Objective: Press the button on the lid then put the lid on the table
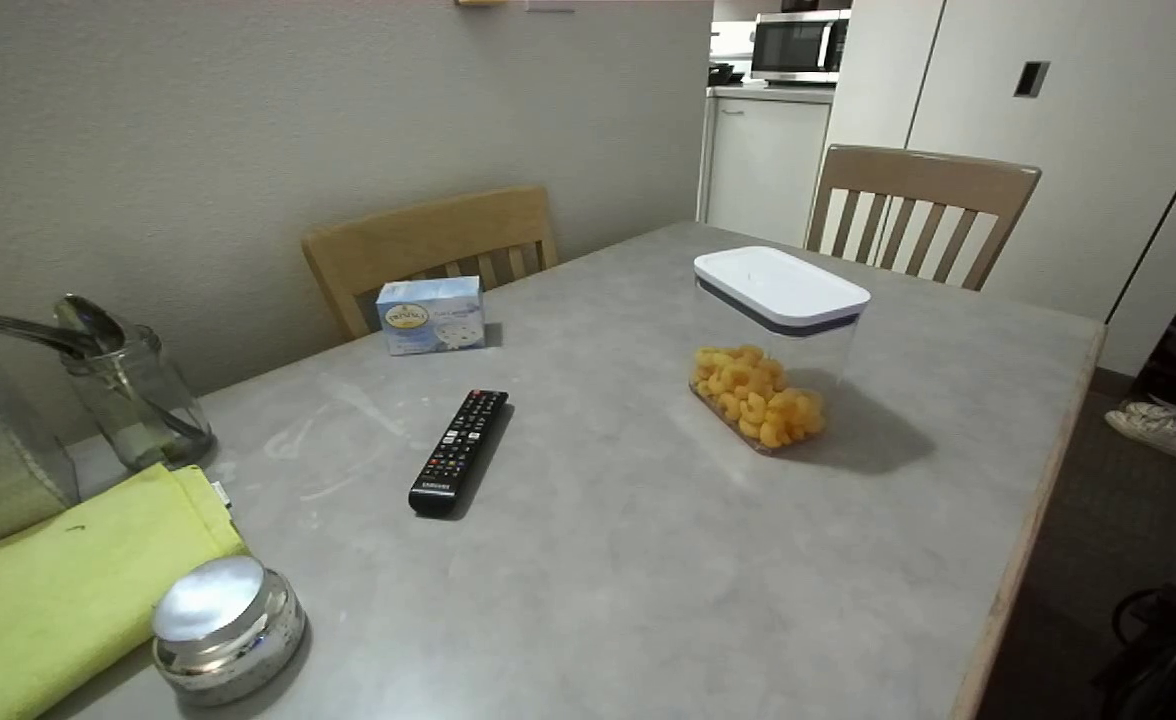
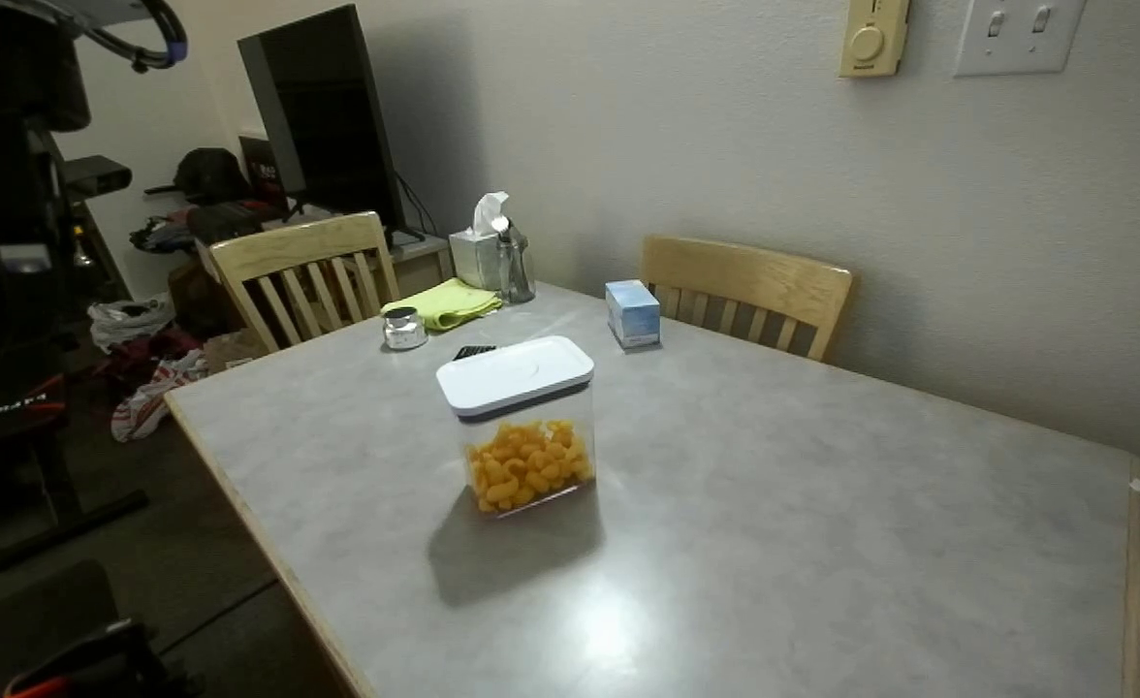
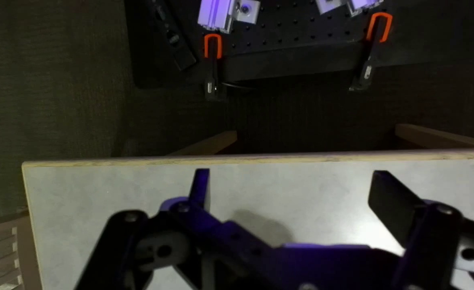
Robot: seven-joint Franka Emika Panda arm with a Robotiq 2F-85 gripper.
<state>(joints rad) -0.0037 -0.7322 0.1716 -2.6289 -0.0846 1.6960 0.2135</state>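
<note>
The white lid [image 1: 783, 287] sits on a clear container [image 1: 783, 385] with orange-yellow pieces inside; the lid also shows in an exterior view [image 2: 502, 378]. The button [image 2: 534, 369] is a faint round outline on top of the lid, hard to make out. The container stands upright on the grey table [image 1: 568, 600], which also shows in the wrist view [image 3: 301, 189]. My gripper [image 3: 291, 172] is open with nothing between its fingers, above the table near its wood edge. The lid is out of view in the wrist view, and a shadow falls on the table there.
A black remote [image 1: 459, 452], a blue tea box [image 1: 435, 316], a silver round jar [image 1: 228, 630], a yellow cloth [image 1: 88, 580], a glass jar with cutlery [image 1: 138, 400] and a tissue box [image 2: 474, 259] stand on the table. Chairs [image 2: 749, 291] stand around it.
</note>
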